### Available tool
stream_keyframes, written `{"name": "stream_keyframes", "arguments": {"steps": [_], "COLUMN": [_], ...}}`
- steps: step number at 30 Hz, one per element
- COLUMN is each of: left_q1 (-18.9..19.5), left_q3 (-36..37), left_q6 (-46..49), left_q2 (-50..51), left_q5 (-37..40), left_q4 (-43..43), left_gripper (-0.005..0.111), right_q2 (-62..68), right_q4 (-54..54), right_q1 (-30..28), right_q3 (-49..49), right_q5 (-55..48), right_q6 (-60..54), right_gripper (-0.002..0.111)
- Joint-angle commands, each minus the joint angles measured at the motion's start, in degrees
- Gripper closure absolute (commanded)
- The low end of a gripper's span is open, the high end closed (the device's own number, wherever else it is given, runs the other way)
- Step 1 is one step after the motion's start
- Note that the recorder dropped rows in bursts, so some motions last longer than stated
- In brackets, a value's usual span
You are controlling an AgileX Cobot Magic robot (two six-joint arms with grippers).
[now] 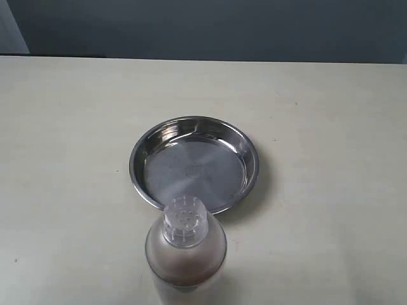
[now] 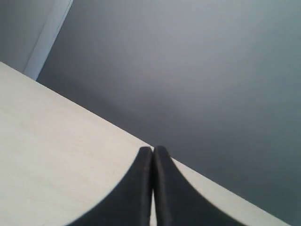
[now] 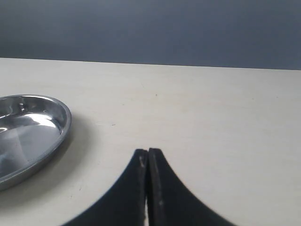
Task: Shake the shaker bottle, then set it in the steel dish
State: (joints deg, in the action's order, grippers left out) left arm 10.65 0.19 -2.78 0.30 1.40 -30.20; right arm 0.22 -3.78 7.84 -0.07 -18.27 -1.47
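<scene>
The shaker bottle (image 1: 186, 249) stands upright on the table (image 1: 331, 127) just beside the steel dish (image 1: 191, 166) (its base out of frame), while the left gripper (image 2: 153, 153) and right gripper (image 3: 148, 154) are each pressed together.

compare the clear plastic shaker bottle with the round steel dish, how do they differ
The frosted clear plastic shaker bottle is translucent and matte; the round shallow stainless-steel dish is mirror-shiny. The bottle stands tall and upright with a small holed cap; the dish lies low and flat, and is wider. The bottle looks brownish inside; the dish holds nothing. Both are round and rest on the pale table.
</scene>
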Motion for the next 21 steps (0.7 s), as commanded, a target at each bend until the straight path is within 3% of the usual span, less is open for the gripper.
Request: {"name": "stream_keyframes", "arguments": {"steps": [1,6,11,15,17,21], "left_q1": [-0.5,-0.5,-0.5,-0.7,-1.7,-4.7], "left_q3": [-0.9,-8.6,-17.4,-25.0,-26.1,-26.1], "left_q6": [0.0,0.0,-2.6,-14.9,-24.4,-46.7], "left_q2": [-0.3,-0.3,9.4,21.8,25.9,32.7], "left_q5": [-4.9,-5.5,-10.8,-11.5,-16.5,-33.8], "left_q4": [-1.4,6.6,23.1,39.3,47.7,80.4], "left_gripper": [0.106,0.106,0.106,0.106,0.105,0.084], "right_q2": [-0.2,-0.2,-0.2,-0.2,-0.2,-0.2], "right_q4": [0.1,0.1,0.1,0.1,0.1,0.1], "right_q1": [0.2,0.2,0.2,0.2,0.2,0.2], "right_q3": [0.1,0.1,0.1,0.1,0.1,0.1], "right_q5": [0.8,0.8,0.8,0.8,0.8,0.8], "right_q6": [0.0,0.0,0.0,0.0,0.0,0.0], "right_gripper": [0.109,0.109,0.109,0.109,0.109,0.109]}}
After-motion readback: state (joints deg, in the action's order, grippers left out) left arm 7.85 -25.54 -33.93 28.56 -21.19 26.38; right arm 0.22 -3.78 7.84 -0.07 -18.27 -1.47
